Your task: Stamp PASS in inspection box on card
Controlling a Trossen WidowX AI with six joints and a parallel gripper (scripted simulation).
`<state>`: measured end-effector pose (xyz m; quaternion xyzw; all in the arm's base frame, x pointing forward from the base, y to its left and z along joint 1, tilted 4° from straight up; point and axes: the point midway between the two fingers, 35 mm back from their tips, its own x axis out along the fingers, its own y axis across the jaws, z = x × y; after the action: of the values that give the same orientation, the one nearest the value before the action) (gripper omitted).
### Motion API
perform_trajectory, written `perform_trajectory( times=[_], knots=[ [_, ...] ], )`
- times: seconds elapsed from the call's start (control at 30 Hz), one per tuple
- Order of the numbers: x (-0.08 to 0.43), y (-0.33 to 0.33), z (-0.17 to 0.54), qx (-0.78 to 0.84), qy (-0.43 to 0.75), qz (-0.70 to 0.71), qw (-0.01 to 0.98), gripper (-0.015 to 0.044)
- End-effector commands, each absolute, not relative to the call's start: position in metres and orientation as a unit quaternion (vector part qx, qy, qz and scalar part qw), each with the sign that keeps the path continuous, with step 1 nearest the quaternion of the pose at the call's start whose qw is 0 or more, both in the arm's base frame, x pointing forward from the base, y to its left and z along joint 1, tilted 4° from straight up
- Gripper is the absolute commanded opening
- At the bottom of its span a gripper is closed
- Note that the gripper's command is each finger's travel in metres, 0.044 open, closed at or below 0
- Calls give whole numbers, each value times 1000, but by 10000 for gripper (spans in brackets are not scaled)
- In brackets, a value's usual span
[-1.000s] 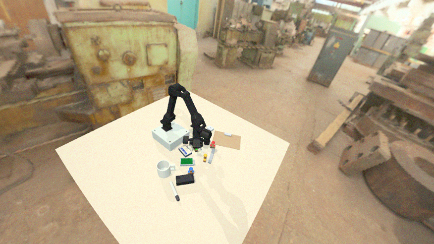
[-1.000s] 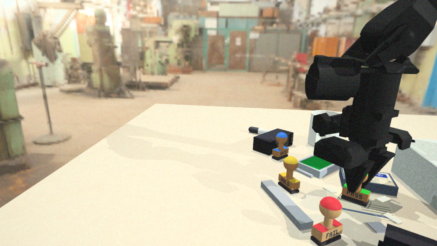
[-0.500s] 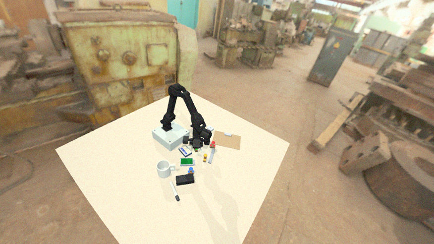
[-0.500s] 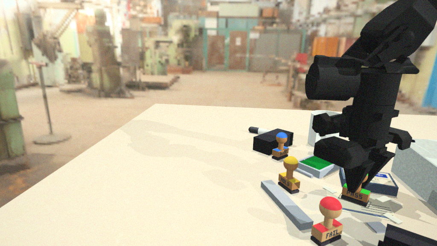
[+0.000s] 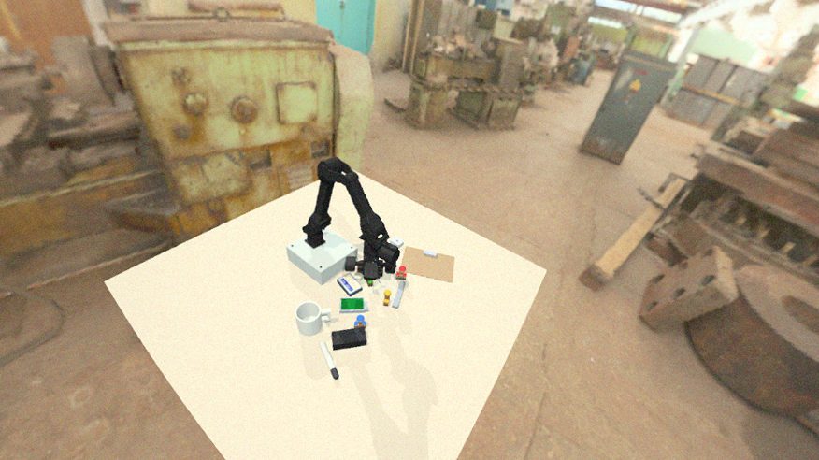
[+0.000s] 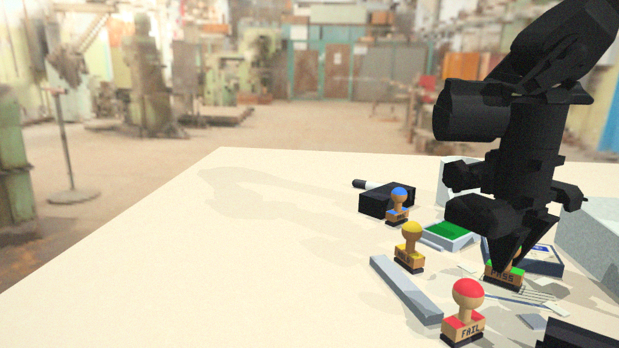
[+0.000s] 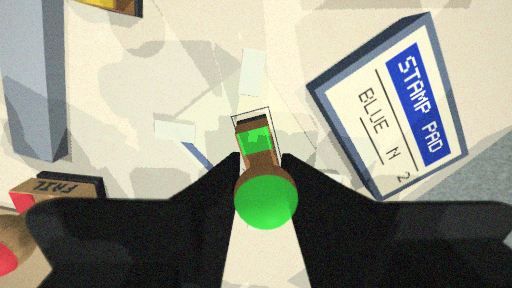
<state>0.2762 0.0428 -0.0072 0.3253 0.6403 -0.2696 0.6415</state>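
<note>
My gripper [image 5: 370, 279] [image 6: 513, 258] [image 7: 260, 160] is shut on the PASS stamp [image 6: 513, 279] [image 7: 266, 202], which has a green knob and stands upright. Its black base is low at the card [image 6: 536, 297] [image 7: 216, 125]; I cannot tell if it touches. In the wrist view the thin outline of the inspection box [image 7: 274, 131] surrounds the visible end of the base. Any print under it is hidden. An open pad with a green surface [image 5: 352, 304] [image 6: 448, 230] lies in a grey tray. A pad box [image 5: 348, 283] [image 7: 381, 110] reads STAMP PAD BLUE N 2.
The red FAIL stamp [image 6: 463, 326] [image 7: 60, 190], yellow HOLD stamp [image 5: 386, 296] [image 6: 410, 255] and a grey bar [image 6: 404, 287] [image 7: 35, 75] stand near. A blue-knobbed stamp [image 6: 397, 212], a black block [image 5: 349, 339], a mug [image 5: 308, 319], a marker [image 5: 328, 359] and a clipboard [image 5: 432, 267] lie farther off.
</note>
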Motion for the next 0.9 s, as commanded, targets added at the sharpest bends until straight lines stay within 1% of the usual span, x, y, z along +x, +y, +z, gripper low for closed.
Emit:
perform_trajectory(
  times=[0.0,0.87],
  knots=[
    [277,43,-8,324,641,-269,642,0],
    [277,42,6,324,640,-269,642,0]
  ],
)
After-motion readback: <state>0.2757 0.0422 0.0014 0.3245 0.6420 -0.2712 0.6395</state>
